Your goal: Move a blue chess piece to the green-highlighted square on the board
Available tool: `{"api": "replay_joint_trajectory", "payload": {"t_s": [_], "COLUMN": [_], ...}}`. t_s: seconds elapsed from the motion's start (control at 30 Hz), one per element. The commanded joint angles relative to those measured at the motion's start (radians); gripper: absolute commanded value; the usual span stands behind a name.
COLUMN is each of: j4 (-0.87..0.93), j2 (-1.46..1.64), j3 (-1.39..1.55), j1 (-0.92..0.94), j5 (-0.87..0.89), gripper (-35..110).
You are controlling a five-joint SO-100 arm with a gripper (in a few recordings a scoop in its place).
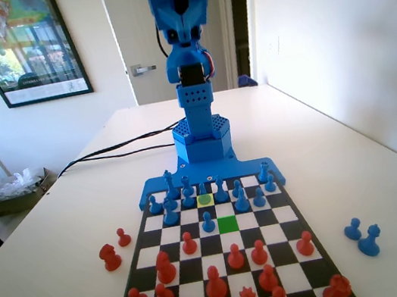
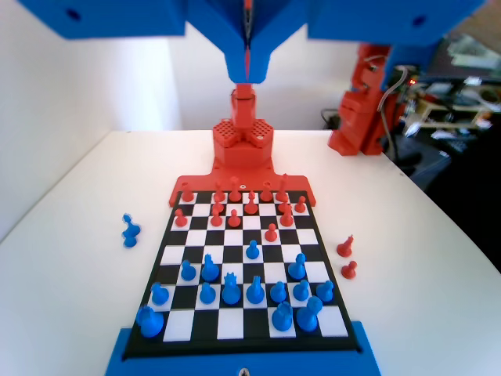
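Looking down from high up in the wrist view, with the gripper [image 2: 248,72] hanging at the top edge. Jaws pressed together, nothing between them. Well above the board [image 1: 281,215] and touching no piece.

Looking along the board in the fixed view now. Finding the green-highlighted square [image 1: 228,224] a little way in from the far rows, bare, with no piece on it. Finding the blue chess piece [image 1: 208,224] just beside it, on the very next square to the left in that view. Standing upright, alone, one step out in front of the other blue pieces [image 1: 242,201]. Showing in the wrist view too [image 2: 253,249], out in the open between the blue rows close by and the red rows far off.

Spotting a paler yellow-green square [image 1: 204,200] right behind the blue chess piece in the fixed view, among the crowded blue rows. Hard to tell what stands on it.

Seeing red pieces [image 1: 215,284] on the near rows of the fixed view, some pushed toward the middle. Seeing two red pieces [image 1: 111,256] off the board on the white bench [image 1: 54,243] at the left, and two blue pieces [image 1: 362,236] off the board at the right.
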Motion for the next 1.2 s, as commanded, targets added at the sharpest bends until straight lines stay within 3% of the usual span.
{"api": "replay_joint_trajectory", "payload": {"t_s": [0.0,0.6,1.17], "j4": [0.018,-0.052,-0.204], "j2": [-0.089,-0.541,-0.588], "j3": [-0.098,-0.052,0.161], "j1": [0.026,0.156,0.135], "j5": [0.044,0.221,0.212], "gripper": [1,1,4]}}
